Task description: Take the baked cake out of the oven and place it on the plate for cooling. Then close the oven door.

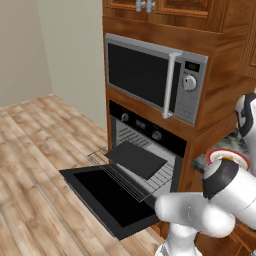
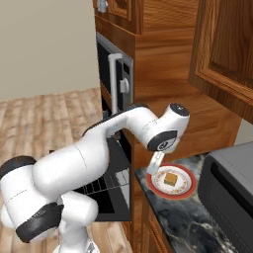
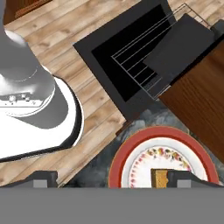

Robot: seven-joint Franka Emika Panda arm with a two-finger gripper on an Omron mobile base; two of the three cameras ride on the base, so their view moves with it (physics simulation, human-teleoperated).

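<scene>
Cake (image 2: 171,178), a small golden-tan square, sits on the plate (image 2: 185,188), free of my claw (image 2: 155,166), which hangs just above the plate's left edge with its fingers spread wide and nothing between them. From the hand view I see the two dark fingertips (image 3: 44,178) standing far apart, the cake (image 3: 160,177) close by the right one, and the plate's red rim (image 3: 131,147) ringing a white face with a speckled inner band. The plate rests on a dark marbled counter (image 2: 183,222) beside a grey appliance (image 2: 232,183).

From the left base view I get what the right one hides behind my arm: the oven (image 1: 145,131) with its knobs, the oven door (image 1: 107,197) lying flat open, a wire rack (image 1: 150,177) pulled out and a flat dark baking tray (image 1: 136,159) on it. Above sits a silver-framed microwave (image 1: 155,77) in wooden cabinetry (image 1: 225,75).
</scene>
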